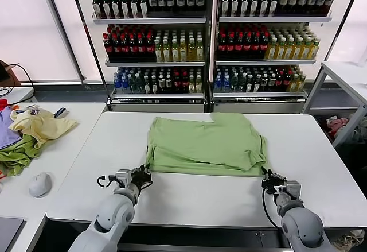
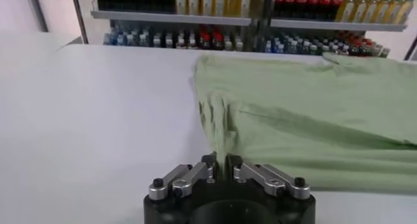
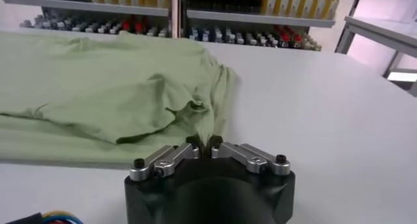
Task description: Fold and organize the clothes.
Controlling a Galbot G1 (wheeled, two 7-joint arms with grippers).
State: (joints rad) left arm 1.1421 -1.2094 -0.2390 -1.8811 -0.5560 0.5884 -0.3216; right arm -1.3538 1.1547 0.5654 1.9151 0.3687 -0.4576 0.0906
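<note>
The light sage-green shirt lies spread on the white table, its plain side up; collar, buttons and print are hidden. My left gripper is shut on the shirt's near left corner. In the left wrist view the fabric runs into the closed gripper. My right gripper is shut on the shirt's near right corner. In the right wrist view the cloth is bunched and pinched at the gripper. Both hands sit low at the shirt's near edge.
A heap of pale yellow, darker green and purple garments lies on the side table to the left, with a white mouse nearby. Drink shelves stand behind the table. Another white table stands at the right.
</note>
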